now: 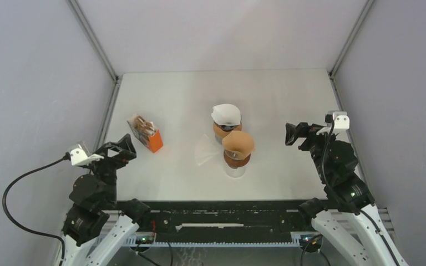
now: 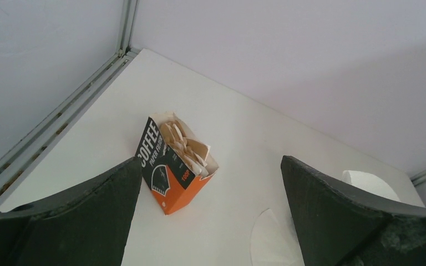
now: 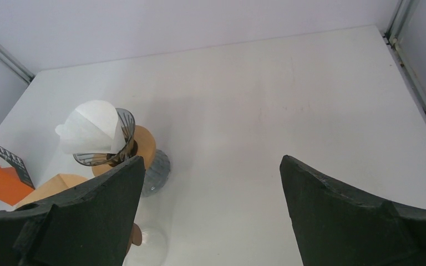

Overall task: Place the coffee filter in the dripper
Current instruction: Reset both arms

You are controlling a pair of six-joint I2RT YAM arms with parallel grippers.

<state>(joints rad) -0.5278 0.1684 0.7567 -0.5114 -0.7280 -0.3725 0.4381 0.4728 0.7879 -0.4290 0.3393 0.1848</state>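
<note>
A white coffee filter [image 1: 226, 114] sits in the far dripper [image 1: 227, 129] at mid-table; the right wrist view shows this filter [image 3: 89, 127] in its smoky cone [image 3: 124, 133]. Just in front stands a second dripper [image 1: 237, 160] with a brown filter [image 1: 238, 143] in its top. Another white filter [image 1: 205, 149] lies flat on the table to their left, seen too as a pale sheet [image 2: 272, 238] in the left wrist view. My left gripper [image 1: 120, 147] [image 2: 211, 159] is open and empty, near the left edge. My right gripper [image 1: 290, 134] [image 3: 212, 158] is open and empty, right of the drippers.
An orange and black box of paper filters [image 1: 146, 133] [image 2: 175, 163] lies tipped on the table left of centre, its open end showing brown filters. Grey walls and metal rails [image 1: 110, 105] close in the white table [image 1: 277, 100] on three sides.
</note>
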